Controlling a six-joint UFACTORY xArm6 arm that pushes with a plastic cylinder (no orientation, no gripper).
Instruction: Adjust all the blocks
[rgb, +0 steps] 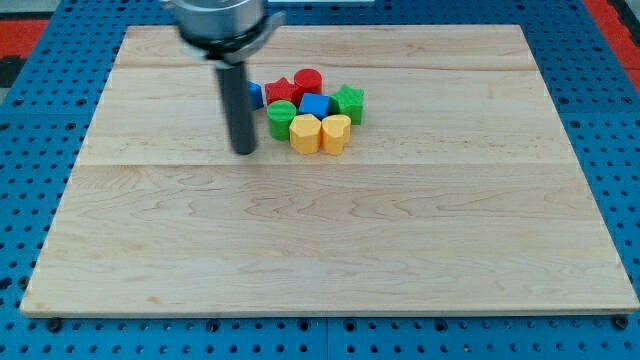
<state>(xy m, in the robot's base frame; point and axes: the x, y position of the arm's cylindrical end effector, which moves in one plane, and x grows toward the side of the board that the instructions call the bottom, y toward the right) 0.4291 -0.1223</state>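
Note:
Several blocks sit bunched together above the board's middle. A blue block (255, 95) is at the cluster's left, partly behind my rod. A red star (279, 91) and a red cylinder (307, 82) are at the top. A blue cube (314, 105) is in the middle, a green star (348, 102) at the right, a green cylinder (281, 118) at the lower left. A yellow hexagon (304, 132) and a yellow heart (336, 132) form the bottom. My tip (243, 152) rests on the board just left of the green cylinder, apart from it.
The wooden board (330, 240) lies on a blue pegboard table (30, 120). The arm's dark housing (220, 20) hangs over the board's top edge.

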